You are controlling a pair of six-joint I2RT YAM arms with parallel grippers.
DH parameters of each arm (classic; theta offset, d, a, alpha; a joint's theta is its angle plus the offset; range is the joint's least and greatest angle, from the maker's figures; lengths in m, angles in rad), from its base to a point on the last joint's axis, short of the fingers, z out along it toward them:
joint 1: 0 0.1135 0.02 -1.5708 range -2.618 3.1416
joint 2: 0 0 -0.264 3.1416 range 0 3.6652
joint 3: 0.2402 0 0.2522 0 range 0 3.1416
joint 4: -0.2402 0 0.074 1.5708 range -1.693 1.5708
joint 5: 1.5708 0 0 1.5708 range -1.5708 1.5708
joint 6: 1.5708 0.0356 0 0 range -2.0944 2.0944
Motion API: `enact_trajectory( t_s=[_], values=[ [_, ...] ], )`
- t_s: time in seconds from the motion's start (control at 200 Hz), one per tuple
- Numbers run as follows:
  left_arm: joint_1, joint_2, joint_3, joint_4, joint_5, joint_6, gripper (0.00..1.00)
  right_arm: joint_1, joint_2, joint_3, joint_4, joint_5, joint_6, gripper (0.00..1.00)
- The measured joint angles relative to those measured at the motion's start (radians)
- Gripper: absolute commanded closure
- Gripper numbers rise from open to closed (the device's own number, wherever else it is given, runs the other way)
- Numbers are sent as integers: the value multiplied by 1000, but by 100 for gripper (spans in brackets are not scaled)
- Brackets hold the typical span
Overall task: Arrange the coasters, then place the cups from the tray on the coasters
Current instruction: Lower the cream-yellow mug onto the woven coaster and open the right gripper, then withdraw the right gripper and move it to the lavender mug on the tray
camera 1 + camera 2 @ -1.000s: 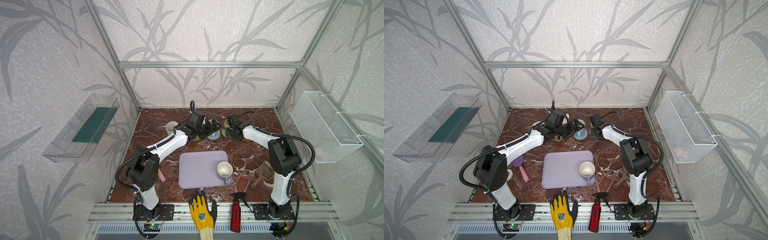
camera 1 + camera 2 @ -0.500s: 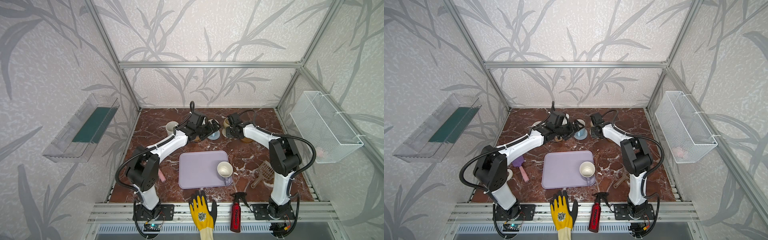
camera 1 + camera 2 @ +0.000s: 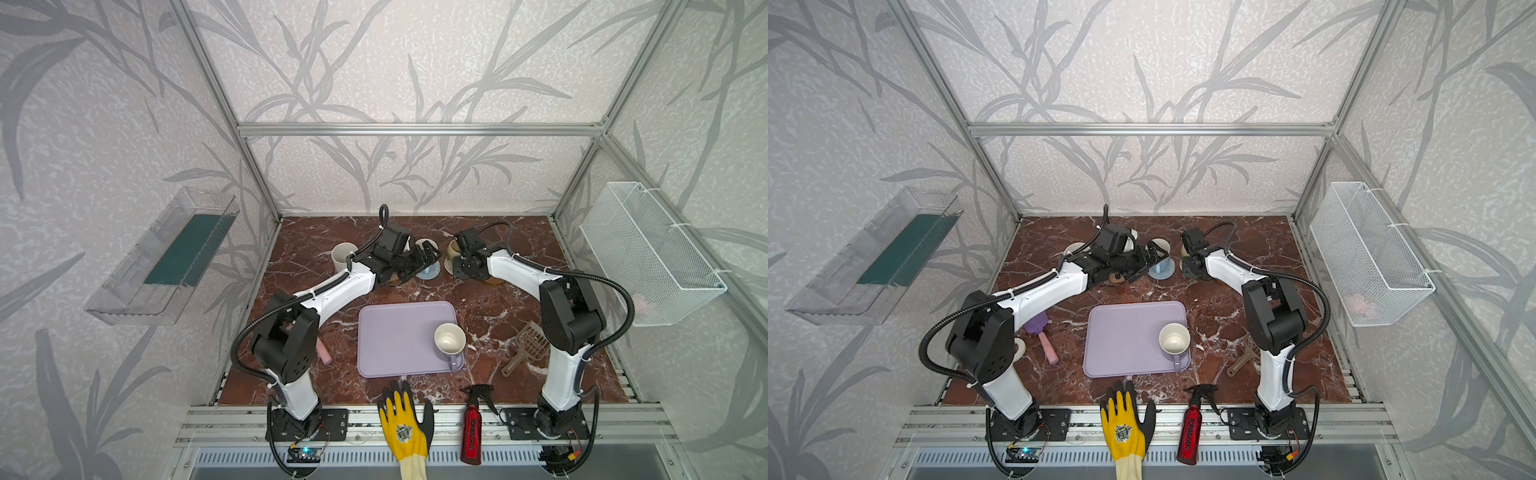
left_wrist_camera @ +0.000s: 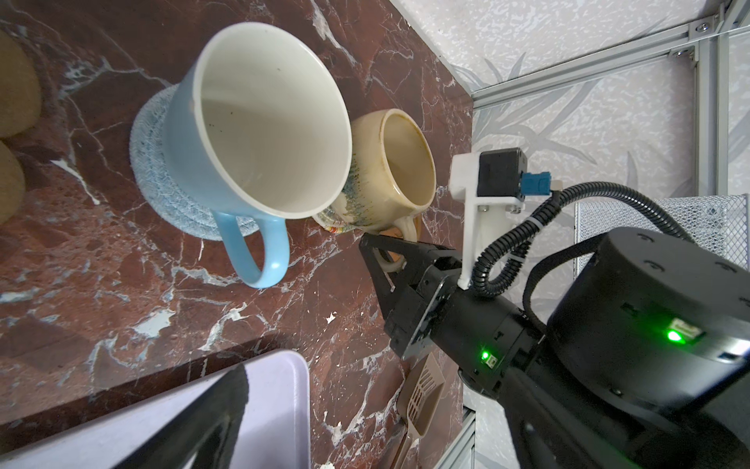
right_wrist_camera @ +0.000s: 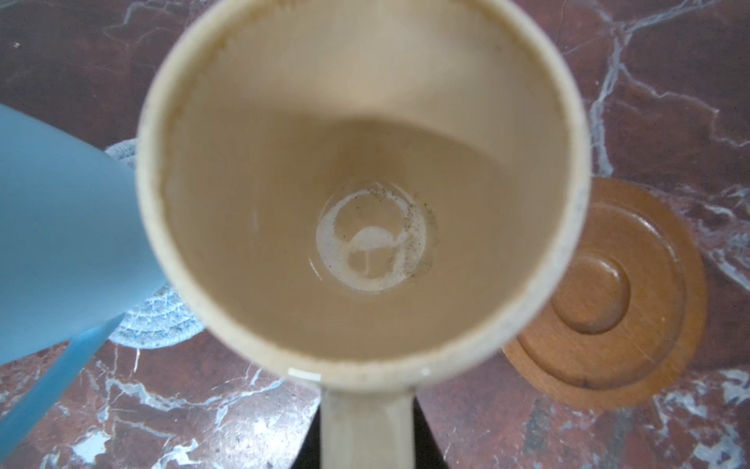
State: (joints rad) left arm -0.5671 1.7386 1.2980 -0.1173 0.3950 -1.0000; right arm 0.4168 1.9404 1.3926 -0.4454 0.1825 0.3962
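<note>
The right gripper (image 4: 377, 253) is clamped on the handle of the beige mug (image 4: 389, 170) right in front of it, a brown coaster (image 5: 608, 300) just beside that mug. The left gripper (image 3: 430, 254) stands wide open, holding nothing, the blue mug (image 4: 259, 122) just ahead of it on a blue woven coaster (image 4: 154, 174). Behind both grippers, the tray (image 3: 395, 332) carries one pale mug (image 3: 449, 338).
</note>
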Motion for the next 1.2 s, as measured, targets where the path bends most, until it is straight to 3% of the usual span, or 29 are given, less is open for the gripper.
enact_trajectory(
  t_s=[0.35,0.44,0.525,0.69,0.845,0.86,0.89,0.91,0.92,1.2],
  values=[
    [0,0,-11,22,3,-11,1,24,-4,-63,72,1,26,100],
    [0,0,-11,24,8,-14,1,29,-4,-70,81,1,37,95],
    [0,0,-12,27,10,-14,1,29,-4,-81,91,-1,44,83],
    [0,-5,-14,28,12,-14,1,30,-4,-85,72,-29,49,46],
    [0,-20,-23,26,17,-14,1,31,-6,-85,36,-52,46,30],
    [0,-22,-23,25,17,-14,1,32,-8,-85,32,-55,45,22],
    [0,-26,-23,21,17,-13,1,32,-12,-85,23,-61,46,19],
    [0,-27,-23,19,17,-13,1,32,-17,-85,16,-61,41,6],
    [0,-30,-23,16,17,-13,1,32,-20,-85,14,-64,42,3],
    [0,-114,-37,-43,29,6,1,33,-283,-142,-18,-105,39,1]
  ],
)
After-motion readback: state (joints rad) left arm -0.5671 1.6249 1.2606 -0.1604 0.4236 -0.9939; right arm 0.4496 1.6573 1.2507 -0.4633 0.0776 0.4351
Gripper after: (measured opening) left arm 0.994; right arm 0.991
